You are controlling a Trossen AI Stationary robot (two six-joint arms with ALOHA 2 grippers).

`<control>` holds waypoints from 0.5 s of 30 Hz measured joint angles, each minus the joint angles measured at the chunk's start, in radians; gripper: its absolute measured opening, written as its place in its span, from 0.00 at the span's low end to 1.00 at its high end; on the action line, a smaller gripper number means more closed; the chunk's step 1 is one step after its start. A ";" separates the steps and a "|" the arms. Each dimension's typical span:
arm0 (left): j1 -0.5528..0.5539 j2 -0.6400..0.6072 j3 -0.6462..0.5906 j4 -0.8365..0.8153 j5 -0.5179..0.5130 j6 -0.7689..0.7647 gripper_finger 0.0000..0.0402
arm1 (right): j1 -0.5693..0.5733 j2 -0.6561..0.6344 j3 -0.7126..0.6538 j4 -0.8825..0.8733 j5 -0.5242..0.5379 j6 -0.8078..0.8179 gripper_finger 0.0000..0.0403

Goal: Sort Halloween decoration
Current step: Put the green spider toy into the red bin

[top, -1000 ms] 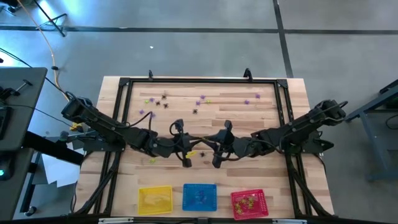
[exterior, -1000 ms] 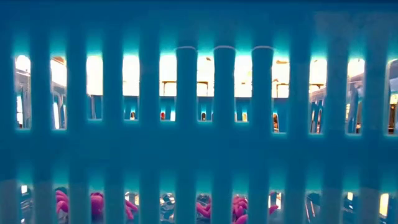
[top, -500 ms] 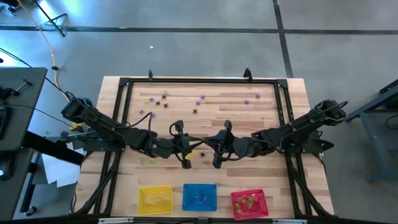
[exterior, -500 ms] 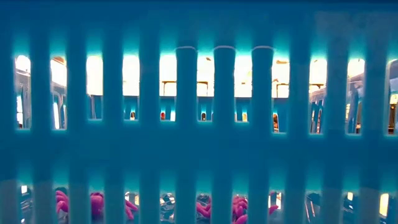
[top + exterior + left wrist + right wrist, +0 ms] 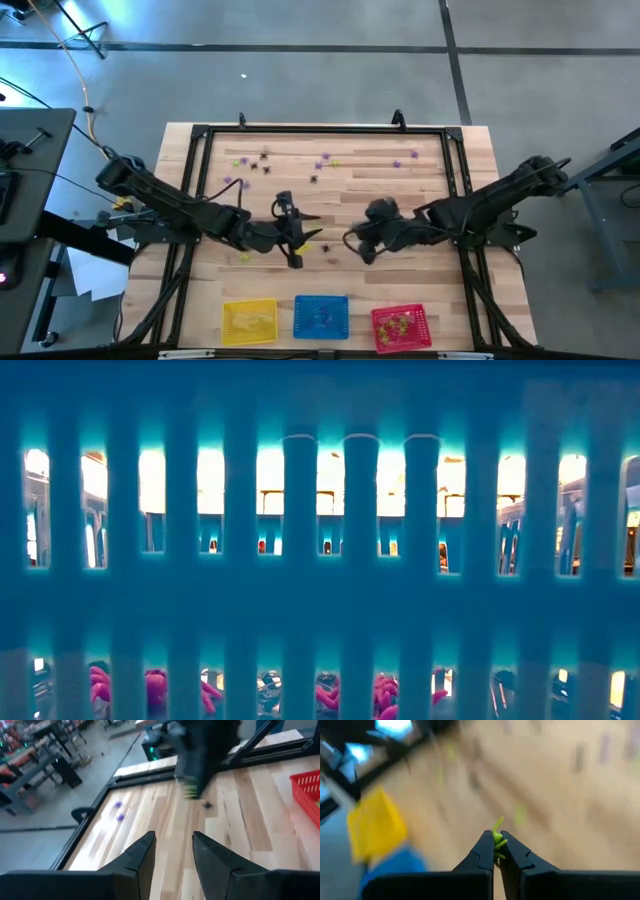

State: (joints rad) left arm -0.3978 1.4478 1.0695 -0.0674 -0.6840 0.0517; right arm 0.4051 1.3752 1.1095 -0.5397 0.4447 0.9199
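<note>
Two grippers worked near the middle of the wooden table. The right gripper, just toward three o'clock of centre, had its fingers pinched tight on a yellow-green trinket, which stuck out past the fingertips. The left gripper, just toward nine o'clock of centre, held its jaws parted with nothing between them. A black trinket lay on the boards ahead of it. More loose trinkets, purple, black and yellow-green, were scattered toward twelve o'clock. At six o'clock sat a yellow basket, a blue basket and a red basket, the red one at the five o'clock end with yellow-green pieces inside.
</note>
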 joint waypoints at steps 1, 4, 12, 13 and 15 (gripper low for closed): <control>0.000 -0.007 0.000 -0.021 -0.001 -0.019 0.30 | 0.017 0.000 0.000 -0.063 -0.067 0.104 0.00; 0.000 -0.019 0.000 -0.086 -0.004 -0.070 0.29 | 0.101 0.028 0.000 -0.162 -0.216 0.359 0.00; 0.000 -0.024 0.000 -0.176 -0.007 -0.128 0.29 | 0.345 0.145 0.000 -0.041 -0.367 0.790 0.00; 0.000 -0.024 0.000 -0.178 -0.007 -0.127 0.29 | 0.365 0.157 0.000 -0.025 -0.358 0.831 0.00; 0.000 -0.024 0.000 -0.180 -0.007 -0.129 0.29 | 0.402 0.184 0.000 -0.024 -0.345 0.897 0.00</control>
State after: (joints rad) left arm -0.3977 1.4235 1.0695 -0.2470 -0.6910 -0.0776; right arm 0.8072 1.5587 1.1095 -0.5634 0.0999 1.8171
